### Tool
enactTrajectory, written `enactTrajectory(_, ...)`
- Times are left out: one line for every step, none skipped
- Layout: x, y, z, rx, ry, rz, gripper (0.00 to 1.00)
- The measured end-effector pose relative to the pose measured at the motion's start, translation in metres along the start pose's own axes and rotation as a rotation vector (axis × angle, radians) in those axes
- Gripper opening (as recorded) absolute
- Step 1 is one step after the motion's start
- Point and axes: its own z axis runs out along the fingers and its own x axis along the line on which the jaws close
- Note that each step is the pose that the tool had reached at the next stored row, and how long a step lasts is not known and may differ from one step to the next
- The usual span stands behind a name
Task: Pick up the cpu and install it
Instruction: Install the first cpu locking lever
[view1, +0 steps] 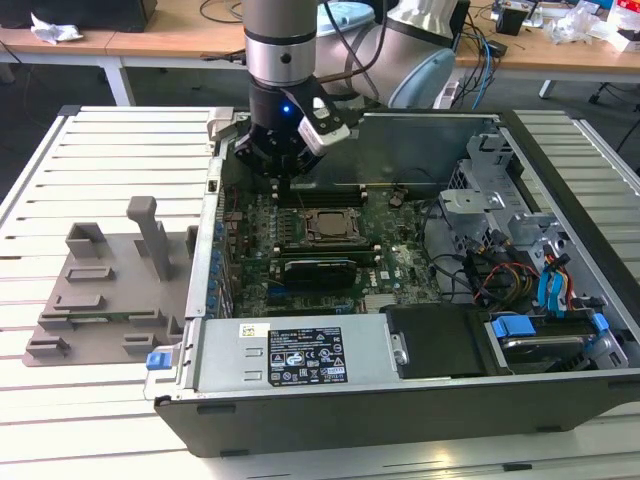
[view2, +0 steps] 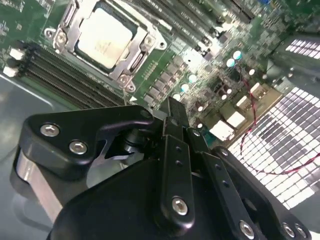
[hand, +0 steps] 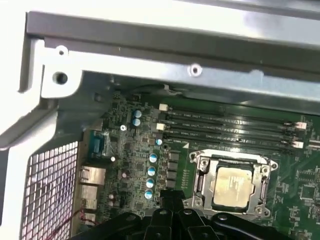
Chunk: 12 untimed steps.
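Note:
The cpu (view1: 326, 225) lies flat in the motherboard socket inside the open computer case, its silvery top plate showing in both wrist views (view2: 105, 37) (hand: 231, 186). The socket's metal frame (hand: 200, 170) surrounds it. My gripper (view1: 283, 185) hangs above the board, a little behind the socket and toward the exterior view's left, over the memory slots (view1: 300, 198). Its black fingertips (view2: 172, 109) are drawn together into one narrow tip with nothing between them, and they stand apart from the cpu. That tip also shows in the first wrist view (hand: 167, 197).
A grey plastic fixture tray (view1: 110, 290) with upright posts lies on the slatted table at the exterior view's left. The case wall (view1: 400, 130) rises behind the board. Drive cages and cables (view1: 520, 270) crowd the exterior view's right. A perforated rear panel (hand: 45, 195) is close by.

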Motion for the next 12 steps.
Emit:
enactTrajectory(0.0001, 0.003, 0.0001, -0.0055, -0.0007, 0.0, 0.11)
enactTrajectory(0.0, 0.0047, 0.0002, -0.0082, -0.0011, 0.0, 0.11)
enactTrajectory(-0.0002, 0.0063, 0.0003, -0.0099, -0.0013, 0.0, 0.11)
enactTrajectory(-0.0005, 0.0091, 0.0005, -0.0118, -0.0015, 0.0, 0.11)
enactTrajectory(-0.0009, 0.0126, 0.001, -0.0138, -0.0018, 0.0, 0.11)
enactTrajectory(-0.0011, 0.0144, 0.0012, -0.0144, -0.0018, 0.0, 0.11)
enactTrajectory(-0.0013, 0.0156, 0.0014, -0.0158, -0.0019, 0.0, 0.11)
enactTrajectory(-0.0014, 0.0168, 0.0017, -0.0178, -0.0022, 0.0, 0.11)
enactTrajectory(-0.0016, 0.0176, 0.0019, -0.0195, -0.0023, 0.0, 0.11)
enactTrajectory(-0.0018, 0.0188, 0.0024, -0.0222, -0.0027, 0.001, 0.11)
enactTrajectory(-0.0019, 0.0193, 0.0028, -0.0239, -0.0029, 0.001, 0.11)
enactTrajectory(-0.0021, 0.0194, 0.0031, -0.0264, -0.0032, 0.003, 0.11)
